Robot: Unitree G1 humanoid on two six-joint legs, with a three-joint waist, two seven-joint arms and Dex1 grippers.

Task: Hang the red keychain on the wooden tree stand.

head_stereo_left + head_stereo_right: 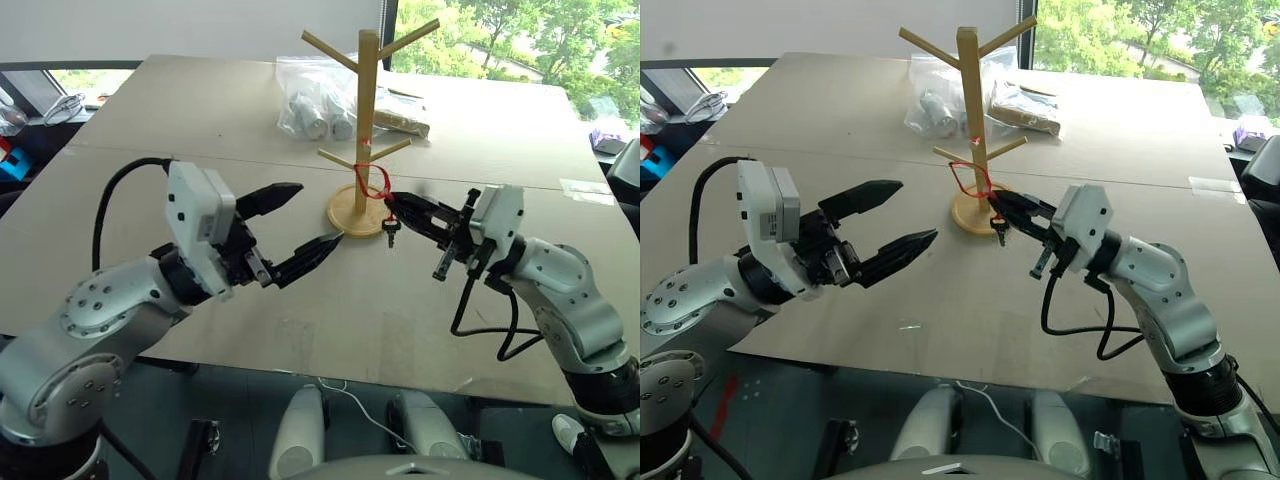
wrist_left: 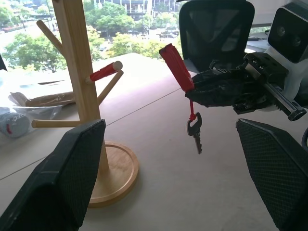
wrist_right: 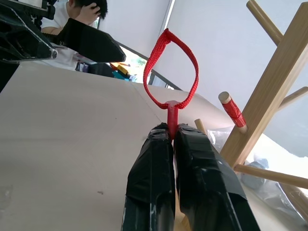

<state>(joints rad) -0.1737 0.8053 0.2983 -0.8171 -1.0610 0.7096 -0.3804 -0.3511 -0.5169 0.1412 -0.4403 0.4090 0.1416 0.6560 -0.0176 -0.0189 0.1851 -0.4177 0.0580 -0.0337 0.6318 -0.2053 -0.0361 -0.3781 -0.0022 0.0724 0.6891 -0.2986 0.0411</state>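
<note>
And here's the right gripper point(image 1: 392, 201), fingers clamped tight on the red keychain point(image 3: 171, 72), pinching the cord just below the loop so the loop stands open above the fingertips while the little key point(image 2: 195, 132) dangles underneath, clear of the bench point(image 1: 200, 130). It's held up in the air right beside the wooden tree stand point(image 1: 366, 110), close to the post and about level with the lower pegs. The one to watch is the short peg with the red tape point(image 3: 231, 108) near its tip, just beside the loop but not through it yet. Over on the other side the left gripper point(image 1: 305, 225) hangs with its fingers spread wide, holding nothing, pointed across at the stand and keeping out of it. So I'd call this the approach to the hang: keychain lifted and presented, nothing hooked. What the next move seems to need is for the open loop to be lined up with a peg tip, slid over it and far enough down the peg to stay, and only then for the fingers to let go. A bag of odds and ends point(image 1: 315, 100) sits behind the stand, well out of the way.
</note>
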